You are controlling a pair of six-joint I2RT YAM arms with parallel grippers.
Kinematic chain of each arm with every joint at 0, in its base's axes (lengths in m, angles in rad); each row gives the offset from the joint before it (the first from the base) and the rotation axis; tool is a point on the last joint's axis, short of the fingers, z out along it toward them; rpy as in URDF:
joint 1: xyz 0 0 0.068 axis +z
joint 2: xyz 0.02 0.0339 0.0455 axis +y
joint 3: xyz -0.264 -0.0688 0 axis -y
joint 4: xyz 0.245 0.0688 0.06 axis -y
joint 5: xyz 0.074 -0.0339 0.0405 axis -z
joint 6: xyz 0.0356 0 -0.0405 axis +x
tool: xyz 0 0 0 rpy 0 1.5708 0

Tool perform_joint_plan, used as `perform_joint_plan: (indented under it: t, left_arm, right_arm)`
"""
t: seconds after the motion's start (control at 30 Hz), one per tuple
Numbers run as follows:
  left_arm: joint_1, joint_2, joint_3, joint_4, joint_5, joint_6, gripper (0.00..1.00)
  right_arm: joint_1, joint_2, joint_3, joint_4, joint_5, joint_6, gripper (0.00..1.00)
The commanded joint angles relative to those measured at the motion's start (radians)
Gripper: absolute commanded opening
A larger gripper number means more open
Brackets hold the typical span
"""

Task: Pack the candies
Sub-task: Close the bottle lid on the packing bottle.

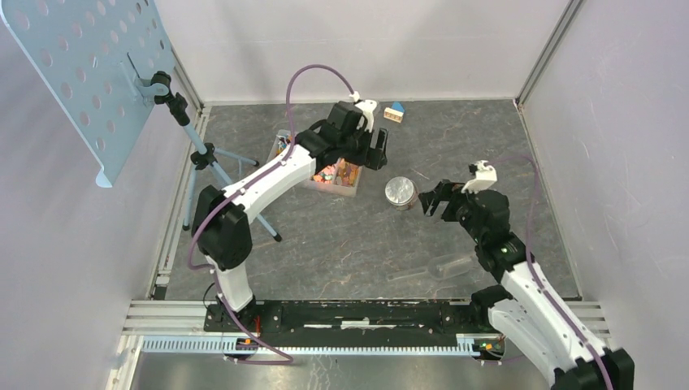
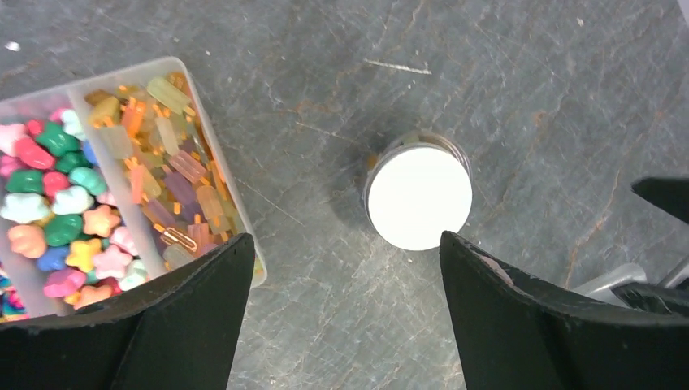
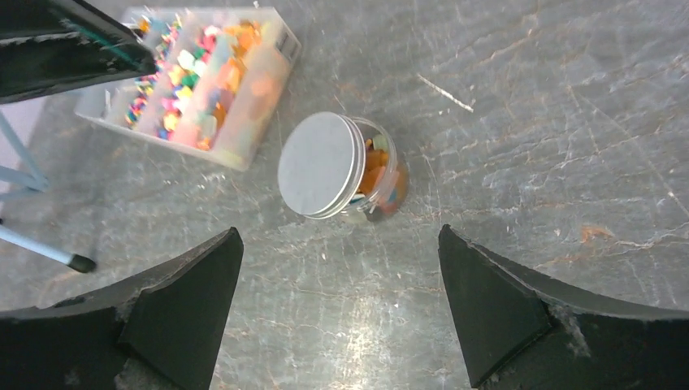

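grey table [image 1: 341, 244]: lidded jar [image 1: 400, 192] just beside tray [image 2: 213, 154] of candies [image 2: 57, 203]; tripod [image 1: 213, 162] near tray; left tool [image 2: 345, 240], right tool [image 3: 341, 231] both apart, empty.

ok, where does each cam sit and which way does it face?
Top external: above and behind the bases, looking down on the table; both arms show, left gripper by the candy tray, right gripper by the jar.
Left wrist: on the left arm, angled down; its open fingers frame the jar.
Right wrist: on the right arm, angled down; its open fingers frame the jar.
Shared: all three see jar and candy tray.
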Motion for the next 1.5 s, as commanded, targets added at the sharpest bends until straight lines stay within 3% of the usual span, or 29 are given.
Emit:
perform_joint_plan:
  t: [0.0,0.17,0.5,0.67,0.93,1.17,1.3,1.47]
  left_arm:
    - [-0.012,-0.047,-0.134,0.143,0.097,-0.05,0.87]
    - [-0.009,-0.044,-0.258,0.271,0.122,-0.089,0.78]
    - [-0.009,0.046,-0.29,0.387,0.173,-0.171,0.6]
    - [-0.01,0.096,-0.279,0.42,0.207,-0.205,0.58]
    - [-0.01,0.147,-0.262,0.434,0.228,-0.208,0.58]
    - [-0.01,0.164,-0.263,0.53,0.318,-0.258,0.45]
    - [-0.01,0.172,-0.248,0.548,0.328,-0.265,0.38]
    - [-0.011,0.193,-0.231,0.549,0.339,-0.265,0.35]
  right_arm:
    - [0.002,0.137,0.089,0.104,-0.06,-0.071,0.94]
    - [-0.001,0.303,0.12,0.183,-0.067,-0.109,0.77]
    - [-0.016,0.536,0.21,0.186,-0.084,-0.206,0.72]
    - [-0.04,0.612,0.234,0.189,-0.122,-0.23,0.71]
    - [-0.072,0.69,0.222,0.244,-0.187,-0.219,0.72]
    - [-0.099,0.71,0.2,0.286,-0.235,-0.196,0.58]
    - [-0.104,0.704,0.193,0.293,-0.223,-0.193,0.55]
    - [-0.115,0.712,0.184,0.291,-0.215,-0.196,0.52]
